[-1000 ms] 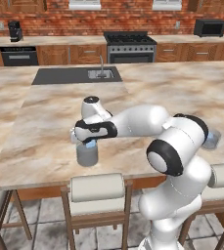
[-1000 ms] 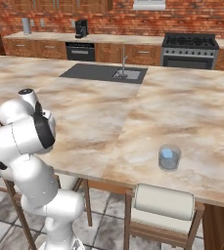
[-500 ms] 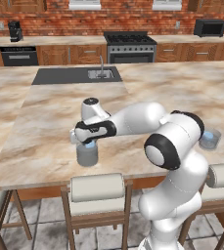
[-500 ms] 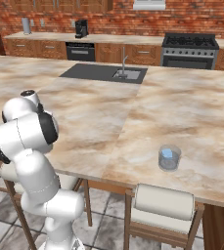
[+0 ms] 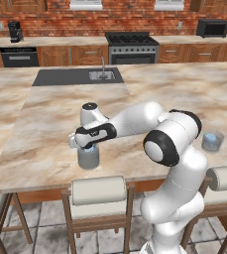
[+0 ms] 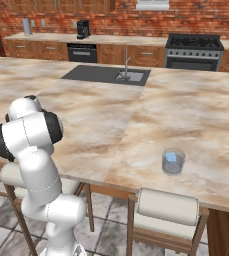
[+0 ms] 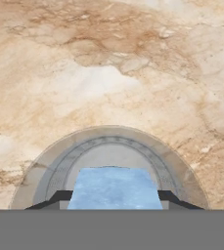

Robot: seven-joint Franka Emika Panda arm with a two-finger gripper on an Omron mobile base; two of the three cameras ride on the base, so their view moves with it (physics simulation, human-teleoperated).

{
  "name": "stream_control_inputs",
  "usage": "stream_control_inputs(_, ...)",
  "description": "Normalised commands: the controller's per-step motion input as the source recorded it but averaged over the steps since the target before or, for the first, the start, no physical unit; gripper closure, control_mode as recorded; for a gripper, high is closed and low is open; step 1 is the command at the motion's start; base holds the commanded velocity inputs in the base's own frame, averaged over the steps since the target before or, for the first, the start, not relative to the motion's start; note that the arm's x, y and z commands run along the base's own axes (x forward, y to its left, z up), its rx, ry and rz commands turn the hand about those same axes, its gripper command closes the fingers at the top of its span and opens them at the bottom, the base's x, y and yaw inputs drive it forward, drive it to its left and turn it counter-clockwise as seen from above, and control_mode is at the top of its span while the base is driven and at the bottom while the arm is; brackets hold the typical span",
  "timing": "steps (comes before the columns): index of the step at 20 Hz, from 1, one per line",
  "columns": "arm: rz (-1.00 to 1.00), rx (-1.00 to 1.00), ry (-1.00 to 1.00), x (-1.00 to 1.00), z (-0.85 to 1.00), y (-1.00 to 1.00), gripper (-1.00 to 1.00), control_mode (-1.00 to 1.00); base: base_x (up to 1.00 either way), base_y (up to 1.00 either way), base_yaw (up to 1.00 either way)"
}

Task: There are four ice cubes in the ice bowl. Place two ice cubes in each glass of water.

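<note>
My gripper (image 5: pixel 87 147) hangs just above the near-left glass of water (image 5: pixel 88 158), close to the counter's front edge. It is shut on a light-blue ice cube (image 7: pixel 114 188), which sits between the two dark fingertips (image 7: pixel 59 197). Right below the cube lies the round rim of that glass (image 7: pixel 108 134). The other glass of water (image 5: pixel 212 141) stands at the right, beside my arm's shoulder, and shows something bright blue inside (image 6: pixel 173 161). The ice bowl is out of view.
The marble island counter (image 5: pixel 45 129) stretches wide behind the glasses, with a dark sink (image 5: pixel 78 76) set at its far side. Stools (image 5: pixel 99 191) stand along the near edge. A stove and cabinets line the brick back wall.
The gripper stays over the left glass with the cube still held. The arm's elbow and shoulder have turned a little, uncovering the right glass in the left base view.
</note>
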Motion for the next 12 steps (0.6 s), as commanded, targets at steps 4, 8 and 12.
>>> stream_control_inputs(4, 0.0, 0.0, 0.0, 0.12, -0.03, 0.01, 1.0, -1.0, 0.0, 0.0, 0.0)
stream_control_inputs(8, 0.0, 0.0, 0.0, 0.12, 0.0, 0.0, 1.0, -1.0, 0.0, 0.0, 0.0)
stream_control_inputs(12, 0.0, 0.0, 0.0, 0.06, -0.02, 0.0, 1.0, -1.0, 0.0, 0.0, 0.0)
